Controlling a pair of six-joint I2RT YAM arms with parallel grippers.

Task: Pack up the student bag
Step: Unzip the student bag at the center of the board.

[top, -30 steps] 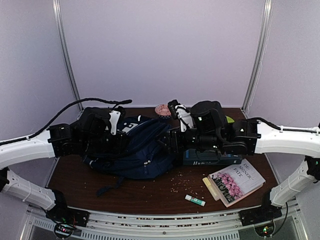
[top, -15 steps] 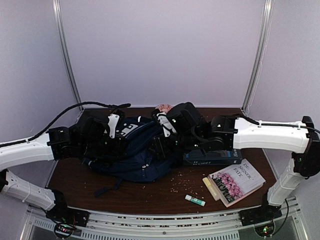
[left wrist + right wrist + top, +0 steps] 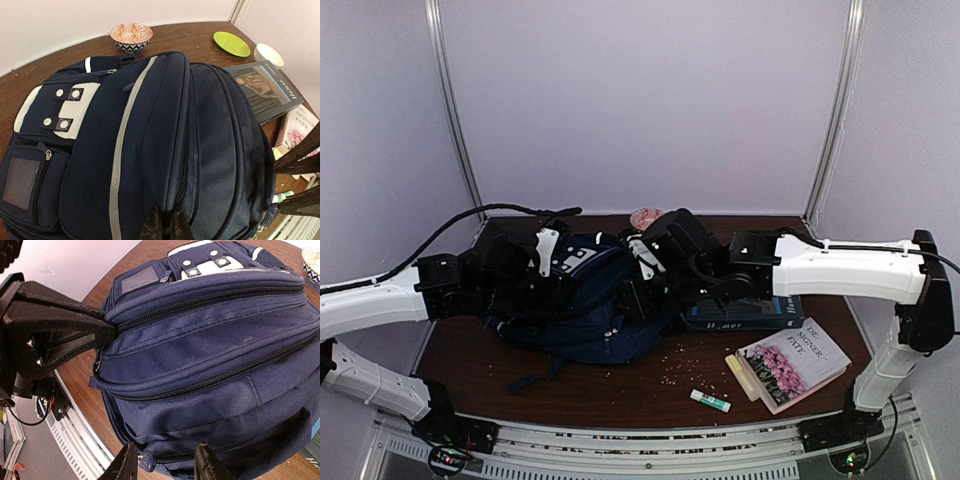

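The student bag [image 3: 585,305] lies on the table [image 3: 620,405], left of the middle as seen from above. Its white buckle patches face 11 o'clock and a dark strap trails off at 7 o'clock. The zips seen from the right wrist camera run closed along the bag's length.

The left gripper [image 3: 163,221] is clenched on the bag, its fingertips pinched together on a fold of navy fabric beside a zip seam. The right gripper [image 3: 167,459] reaches in from 3 o'clock. Its two fingers stand apart, released, with the bag's lower edge and a small zip pull between them.

A small patterned bowl [image 3: 131,36] stands at 12 o'clock from the bag, just beyond its top. A dark book [image 3: 745,315] lies flat at 3 o'clock, close against the bag and partly under the right arm. From the left wrist camera, a green plate [image 3: 231,43] lies past that book at 1 o'clock, with a white cup [image 3: 268,54] near it. A book with pink flowers on its cover [image 3: 792,365] lies at 4 o'clock, near the table's front edge. A glue stick [image 3: 710,401] lies at 5 o'clock, and pale crumbs [image 3: 670,360] are scattered between it and the bag.
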